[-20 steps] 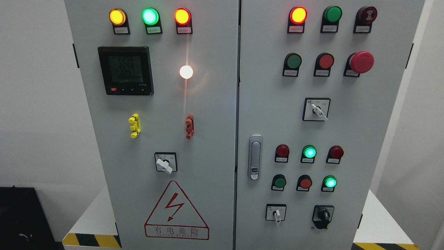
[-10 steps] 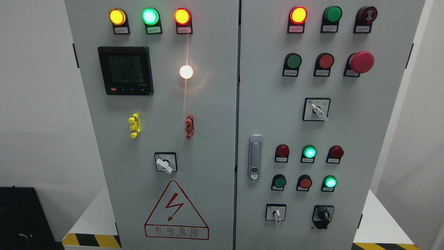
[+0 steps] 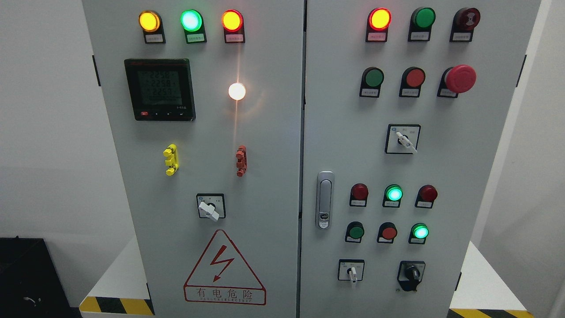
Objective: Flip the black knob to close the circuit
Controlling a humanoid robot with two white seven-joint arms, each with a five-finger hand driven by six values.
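Low on the right door, the black knob (image 3: 412, 274) sits exactly as a second ago, apparently pointing up-left. Nothing on the cabinet (image 3: 273, 145) has changed; neither robot hand is in view, so turning hasn't begun.

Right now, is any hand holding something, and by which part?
Nothing is held in this view: no hand shows at all, and the black knob at the cabinet's lower right stands untouched.

Around one door handle (image 3: 325, 199): fifteen round lamps and buttons, one red mushroom button (image 3: 459, 78), four white-lever selector switches, one black knob (image 3: 412, 274), one digital meter (image 3: 160, 89), one warning triangle (image 3: 224, 269).
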